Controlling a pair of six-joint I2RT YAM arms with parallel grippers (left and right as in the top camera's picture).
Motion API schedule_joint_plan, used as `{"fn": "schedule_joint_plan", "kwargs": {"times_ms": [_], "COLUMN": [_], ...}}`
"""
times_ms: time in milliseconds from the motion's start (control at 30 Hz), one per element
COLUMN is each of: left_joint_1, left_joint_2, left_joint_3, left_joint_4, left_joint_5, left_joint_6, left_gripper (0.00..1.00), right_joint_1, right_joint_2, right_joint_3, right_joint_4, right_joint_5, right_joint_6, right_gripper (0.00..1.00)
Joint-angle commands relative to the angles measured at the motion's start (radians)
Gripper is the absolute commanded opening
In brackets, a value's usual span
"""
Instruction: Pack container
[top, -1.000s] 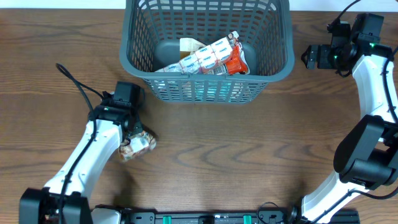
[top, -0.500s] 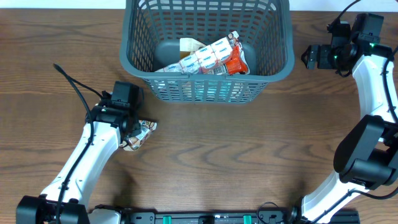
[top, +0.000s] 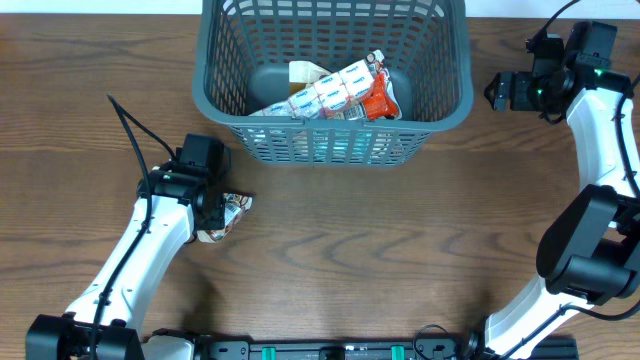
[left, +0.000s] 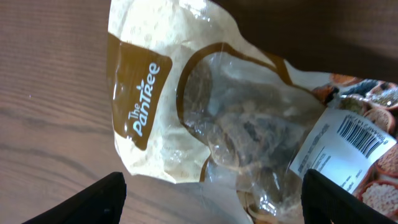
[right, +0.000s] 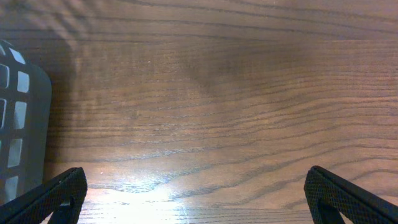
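Note:
The container (top: 330, 127), a dark grey slatted basket, stands at the back middle of the table with snack packets (top: 335, 90) inside. A cream and brown snack packet (top: 234, 213) with a clear window (left: 205, 106) lies on the wood in front of the basket's left corner. My left gripper (top: 214, 212) hangs right over it, open, its fingers (left: 93, 202) spread wide on either side of the packet's near end. Off the basket's right side, my right gripper (top: 497, 92) is open above bare wood (right: 199, 199); the basket's corner (right: 25, 124) shows at the left edge of that view.
The left arm's cable (top: 130, 130) loops over the table to the left of the basket. Wooden tabletop stretches between the two arms in front of the basket.
My left gripper went from shut on the snack packet to open, and the packet now lies loose on the table, slightly nearer the basket. The right arm has not moved.

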Motion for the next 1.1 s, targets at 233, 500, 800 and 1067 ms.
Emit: {"fn": "schedule_joint_plan", "kwargs": {"times_ms": [233, 500, 800, 1067], "left_joint_1": [0.005, 0.005, 0.005, -0.010], "left_joint_2": [-0.008, -0.008, -0.008, -0.008], "left_joint_3": [0.016, 0.016, 0.016, 0.016], "left_joint_4": [-0.014, -0.034, -0.041, -0.079], "left_joint_5": [0.011, 0.018, 0.208, 0.262], "left_joint_6": [-0.027, 0.154, 0.309, 0.432], "left_gripper": [0.79, 0.85, 0.87, 0.87], "right_joint_1": [0.012, 0.012, 0.012, 0.012], "right_joint_2": [0.004, 0.004, 0.004, 0.004], "right_joint_3": [-0.003, -0.003, -0.003, -0.003], "right_joint_4": [-0.001, -0.003, -0.006, -0.006], "right_joint_5": [-0.005, -0.005, -0.005, -0.005], "right_joint_6": [-0.015, -0.014, -0.014, -0.014], "right_gripper": [0.99, 0.99, 0.99, 0.99]}}
